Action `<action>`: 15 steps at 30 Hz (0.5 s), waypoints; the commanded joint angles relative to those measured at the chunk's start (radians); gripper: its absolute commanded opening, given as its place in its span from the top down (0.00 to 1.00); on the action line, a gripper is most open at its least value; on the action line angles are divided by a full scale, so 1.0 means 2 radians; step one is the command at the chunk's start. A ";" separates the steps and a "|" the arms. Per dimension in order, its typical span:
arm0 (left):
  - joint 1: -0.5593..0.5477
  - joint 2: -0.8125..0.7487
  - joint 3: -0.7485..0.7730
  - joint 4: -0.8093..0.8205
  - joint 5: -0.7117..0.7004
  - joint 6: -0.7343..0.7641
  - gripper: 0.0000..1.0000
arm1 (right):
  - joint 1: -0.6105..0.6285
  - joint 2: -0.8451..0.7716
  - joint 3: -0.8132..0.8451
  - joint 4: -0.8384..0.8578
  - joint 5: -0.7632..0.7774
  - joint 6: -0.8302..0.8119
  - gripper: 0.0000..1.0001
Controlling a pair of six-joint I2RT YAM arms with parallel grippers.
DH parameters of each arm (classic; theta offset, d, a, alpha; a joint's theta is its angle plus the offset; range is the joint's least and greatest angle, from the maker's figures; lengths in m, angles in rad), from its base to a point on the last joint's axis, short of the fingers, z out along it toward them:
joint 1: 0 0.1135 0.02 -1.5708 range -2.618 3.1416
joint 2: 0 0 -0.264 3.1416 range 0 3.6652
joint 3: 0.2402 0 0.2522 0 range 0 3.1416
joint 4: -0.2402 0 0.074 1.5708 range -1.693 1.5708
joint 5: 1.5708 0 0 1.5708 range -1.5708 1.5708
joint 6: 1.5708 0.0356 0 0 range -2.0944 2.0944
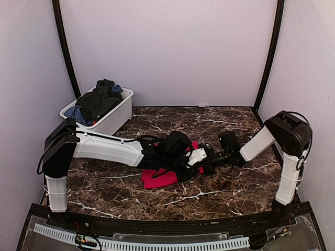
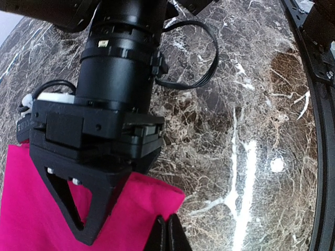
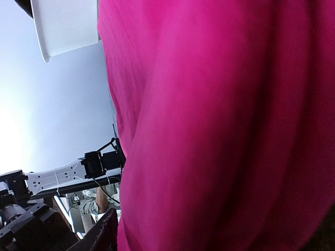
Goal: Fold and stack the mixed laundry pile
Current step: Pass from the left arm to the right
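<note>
A bright red cloth (image 1: 159, 179) lies on the marble table near the middle. It also shows in the left wrist view (image 2: 141, 201), and it fills the right wrist view (image 3: 220, 125). My left gripper (image 2: 168, 234) is shut, and its tips meet the cloth's edge near a corner. My right gripper (image 1: 215, 157) lies low at the same end of the cloth. One of its black fingers (image 2: 97, 196) rests on top of the cloth, and its tips are hidden. Dark charcoal garments (image 1: 99, 102) and a blue checked garment (image 1: 77, 114) are heaped in the bin.
The white plastic bin (image 1: 119, 116) stands at the back left against the wall. A black rail (image 2: 320, 104) runs along the table's near edge. Both arms cross low over the table's middle, and black cables (image 2: 204, 63) loop beside the right wrist.
</note>
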 commanded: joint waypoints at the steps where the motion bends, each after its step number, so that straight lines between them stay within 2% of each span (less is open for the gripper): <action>1: -0.001 -0.041 -0.016 0.023 0.027 0.001 1.00 | 0.004 0.026 0.025 0.028 -0.002 0.018 0.45; 6: -0.002 -0.044 -0.017 0.018 0.039 0.011 1.00 | 0.005 0.052 0.046 0.012 0.006 0.029 0.59; 9: -0.002 -0.047 -0.017 0.015 0.032 0.012 0.97 | 0.004 0.051 0.053 -0.020 0.009 0.019 0.74; 11: -0.002 -0.052 -0.022 0.013 0.021 0.003 0.86 | 0.004 0.036 0.064 -0.078 0.020 -0.014 0.87; 13: 0.003 -0.064 -0.034 0.015 0.011 -0.018 0.65 | 0.003 0.013 0.081 -0.161 0.041 -0.065 0.98; 14: 0.006 -0.074 -0.039 0.019 0.012 -0.033 0.60 | 0.001 0.001 0.089 -0.201 0.054 -0.101 1.00; 15: 0.014 -0.085 -0.052 0.021 0.014 -0.050 0.51 | -0.003 -0.012 0.098 -0.240 0.067 -0.125 1.00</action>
